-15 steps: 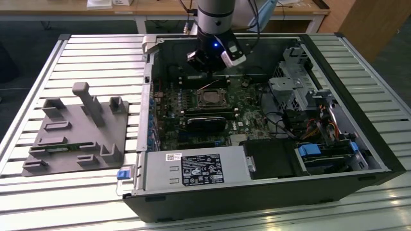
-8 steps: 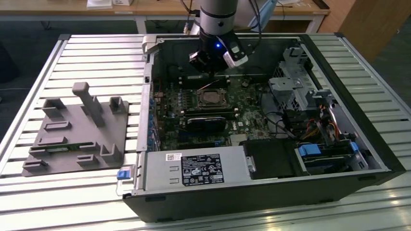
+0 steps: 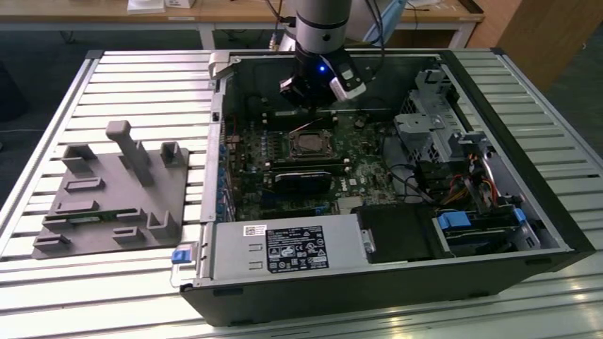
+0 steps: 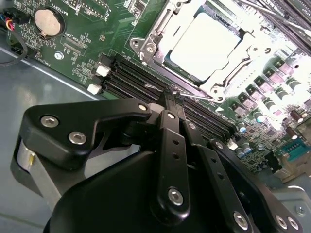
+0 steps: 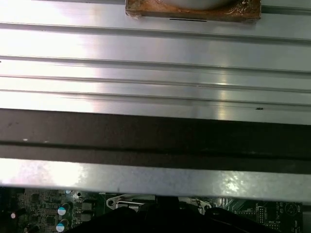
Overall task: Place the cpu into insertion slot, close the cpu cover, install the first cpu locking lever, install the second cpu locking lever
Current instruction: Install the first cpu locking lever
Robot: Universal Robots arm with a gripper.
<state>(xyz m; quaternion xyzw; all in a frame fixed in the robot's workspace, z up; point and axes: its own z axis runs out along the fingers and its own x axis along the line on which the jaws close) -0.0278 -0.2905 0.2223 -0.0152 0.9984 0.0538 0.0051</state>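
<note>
The cpu shows its pale metal top in the insertion slot on the green board of the open computer case. The silver cpu cover lies flat around it as a frame. My gripper hangs over the board's far side, just beyond the socket, with its black fingers pressed together. A thin wire locking lever ends right at the tips; the tips do not pinch it. In the exterior view the gripper sits above a thin lever that slants up from the socket.
Black memory slots run beside the socket, a coin battery farther off. A black card, power supply and drive cage crowd the case. A grey fixture stands on the slatted table at the exterior view's left.
</note>
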